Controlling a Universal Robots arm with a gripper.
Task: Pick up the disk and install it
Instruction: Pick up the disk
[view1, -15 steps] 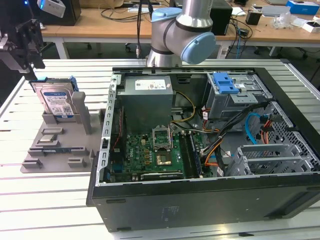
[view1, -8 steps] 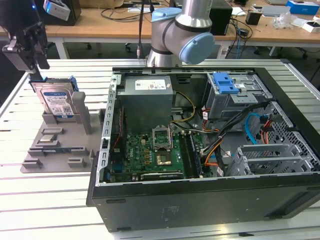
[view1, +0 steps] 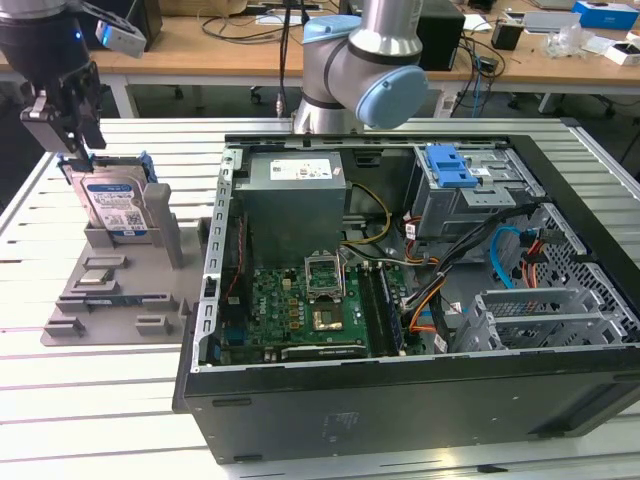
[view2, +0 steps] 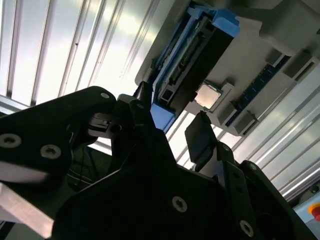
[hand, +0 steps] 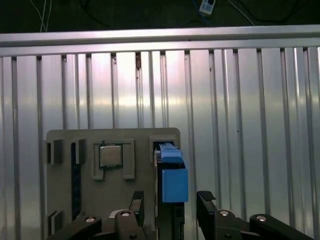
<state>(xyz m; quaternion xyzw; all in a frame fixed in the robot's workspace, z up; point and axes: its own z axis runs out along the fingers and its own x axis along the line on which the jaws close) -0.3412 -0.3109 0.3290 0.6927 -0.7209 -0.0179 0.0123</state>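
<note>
gripper: fingers spread, astride top edge of disk | disk: upright in corner slot of grey holder, directly under gripper | holder: on slatted table, by its edge at the exterior view's left | open computer case: right beside holder

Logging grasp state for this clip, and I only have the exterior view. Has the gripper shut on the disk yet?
Observer: No. In the first wrist view the gripper is open, with one finger to each side of the disk.
Operator: Is either finger touching it?
Observer: Not that I can see. In that view a gap shows between each finger and the disk's blue end.
</note>
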